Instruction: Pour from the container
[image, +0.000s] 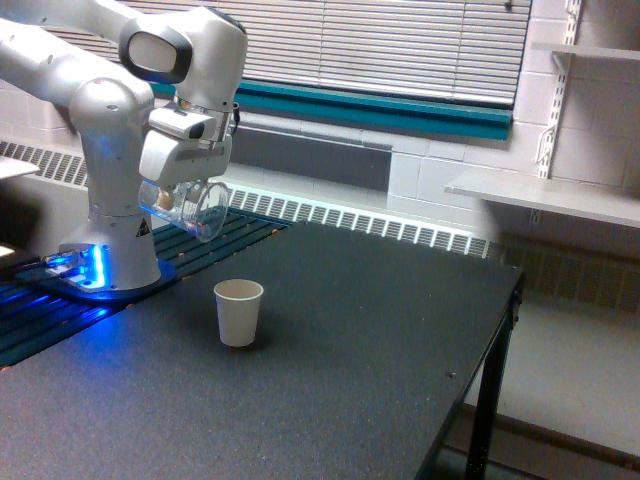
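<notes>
A clear, see-through plastic container (190, 207) is held in the white gripper (180, 190) of the white Franka arm; the jaws are pinched on it near its closed end. The container is tipped well past level, almost on its side, with its open mouth turned toward the exterior view's right and slightly down. It hangs in the air above the dark grey speckled table top (350, 330), up and to the exterior view's left of the small white paper cup (239, 312), which stands upright on the table. Little can be made out inside the container. A small black-and-yellow triangular warning label (143, 228) is seen on the arm's base column; no writing can be read anywhere.
</notes>
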